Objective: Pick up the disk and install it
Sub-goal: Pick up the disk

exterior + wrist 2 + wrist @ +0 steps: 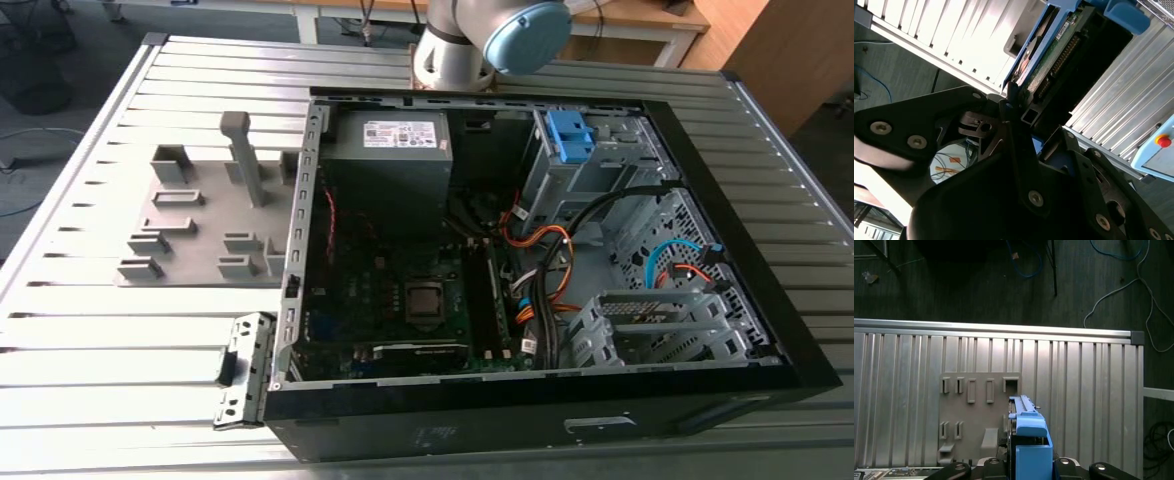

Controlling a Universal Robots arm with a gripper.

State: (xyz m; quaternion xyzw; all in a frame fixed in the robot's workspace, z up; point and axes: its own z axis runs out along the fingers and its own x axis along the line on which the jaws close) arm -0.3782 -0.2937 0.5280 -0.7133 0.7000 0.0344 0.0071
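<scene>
The disk (1046, 47) hangs edge-on in the air, its blue carrier frame and green circuit board facing the second wrist view. My gripper (1016, 112) is shut on its near end, black fingers on either side. In the first wrist view the disk (1026, 437) rises from between the gripper (1026, 462) halves, high above the slatted table. Directly beneath it lies the grey fixture plate (979, 410). The fixture plate (200, 230) has nothing standing in its slots in the exterior view.
An open computer case (534, 250) lies on the slatted metal table (134, 340), to the exterior view's right of the fixture. Its far drive bay holds a blue bracket (567, 135). Cables, a motherboard and a grey power supply (387, 150) fill the case. The arm's base (461, 45) stands behind it.
</scene>
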